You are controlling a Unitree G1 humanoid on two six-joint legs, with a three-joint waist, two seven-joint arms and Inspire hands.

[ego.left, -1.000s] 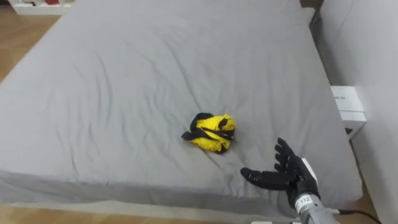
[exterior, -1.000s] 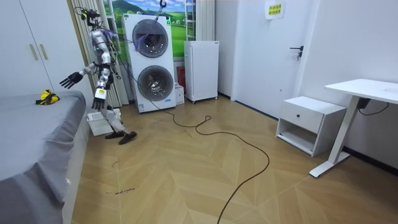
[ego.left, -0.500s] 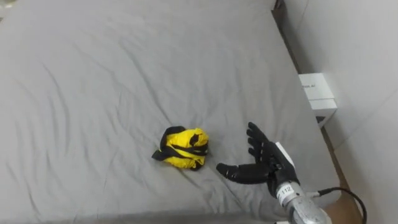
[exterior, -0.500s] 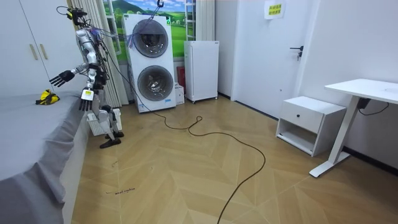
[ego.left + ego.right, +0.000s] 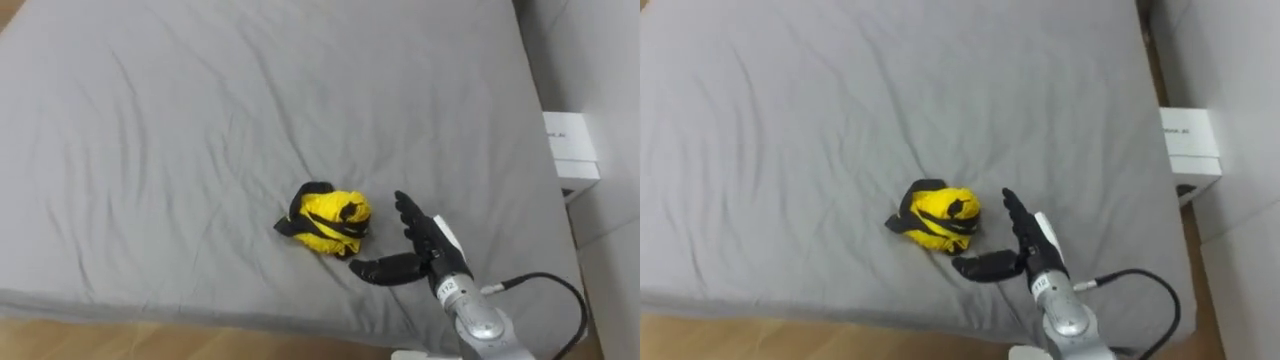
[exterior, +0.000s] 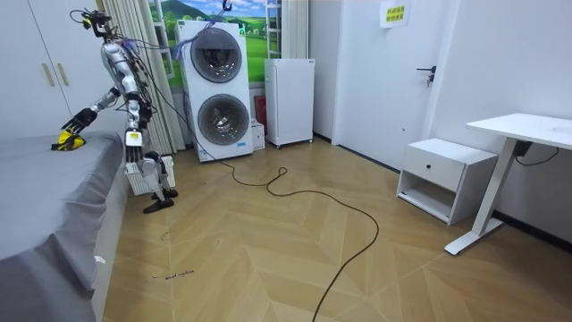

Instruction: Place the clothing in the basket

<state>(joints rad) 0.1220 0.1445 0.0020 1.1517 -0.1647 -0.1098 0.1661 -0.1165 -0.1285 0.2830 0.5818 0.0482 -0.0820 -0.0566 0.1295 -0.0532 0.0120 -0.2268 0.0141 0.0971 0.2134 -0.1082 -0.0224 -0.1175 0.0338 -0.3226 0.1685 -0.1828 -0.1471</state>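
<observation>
1. The clothes [image 5: 330, 220] lie bundled on the bed [image 5: 200, 100], close to its near edge.
2. The right hand [image 5: 425, 250], spread open and empty, is just right of them.
3. The left hand [image 6: 132, 149] hangs beside the bed.

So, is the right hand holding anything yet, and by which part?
Nothing yet. The right hand is open just beside the yellow-and-black clothes bundle on the bed.

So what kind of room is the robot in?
Probably a bedroom that doubles as a laundry room: there is a big bed with a grey sheet, two stacked washing machines, and a white desk.
</observation>
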